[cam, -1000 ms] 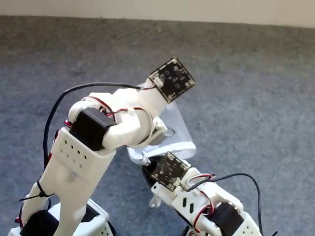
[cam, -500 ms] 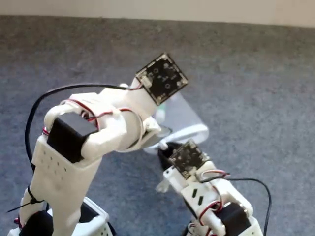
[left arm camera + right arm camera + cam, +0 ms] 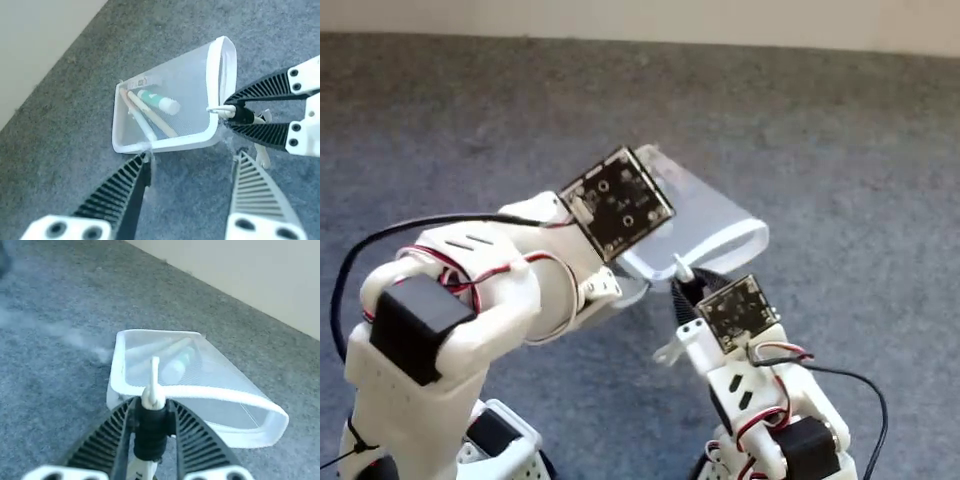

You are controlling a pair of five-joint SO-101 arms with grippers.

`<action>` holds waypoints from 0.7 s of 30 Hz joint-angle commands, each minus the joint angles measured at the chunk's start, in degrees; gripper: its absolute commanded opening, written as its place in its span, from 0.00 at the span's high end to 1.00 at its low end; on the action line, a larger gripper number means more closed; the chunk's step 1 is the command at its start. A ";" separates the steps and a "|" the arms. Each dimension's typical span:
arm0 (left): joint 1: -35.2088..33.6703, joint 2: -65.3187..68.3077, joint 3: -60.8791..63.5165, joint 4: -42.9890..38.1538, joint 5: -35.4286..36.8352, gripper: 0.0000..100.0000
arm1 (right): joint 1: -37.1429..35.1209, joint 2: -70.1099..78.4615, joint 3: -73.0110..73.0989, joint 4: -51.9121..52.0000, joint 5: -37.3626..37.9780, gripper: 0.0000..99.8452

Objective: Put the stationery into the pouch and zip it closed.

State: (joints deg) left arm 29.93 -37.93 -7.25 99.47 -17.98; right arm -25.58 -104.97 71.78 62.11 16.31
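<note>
A clear mesh pouch (image 3: 185, 82) with a white zip edge lies on grey carpet. Inside it are a green-and-white stick (image 3: 159, 101) and pencils (image 3: 150, 119). My right gripper (image 3: 150, 407) is shut on the white zipper pull (image 3: 153, 380) at the pouch's near end. In the left wrist view the same right gripper (image 3: 235, 114) holds the pull (image 3: 220, 110). My left gripper (image 3: 192, 159) stands open just in front of the pouch, and one fingertip (image 3: 144, 161) is at its corner. From above, the pouch (image 3: 710, 215) lies between both arms.
Grey carpet (image 3: 840, 130) spreads all around, with a pale wall (image 3: 720, 20) at the far edge. The left arm's wrist board (image 3: 618, 202) covers part of the pouch from above. The arm bases stand at the near edge.
The pouch has slid right and farther away, with the right gripper following on the zipper pull. The left arm has drawn back toward the near left.
</note>
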 commanded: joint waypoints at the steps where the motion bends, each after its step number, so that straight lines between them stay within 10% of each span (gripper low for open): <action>1: 1.10 -3.56 5.23 0.09 -0.79 0.76 | 1.27 -0.48 -3.65 -0.22 -2.55 1.00; 21: 4.44 -12.18 39.34 -26.64 -0.79 0.75 | 1.36 -0.48 -7.34 0.13 -7.47 1.00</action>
State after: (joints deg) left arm 33.80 -48.57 28.44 78.99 -18.42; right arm -24.88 -104.97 68.18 62.11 9.45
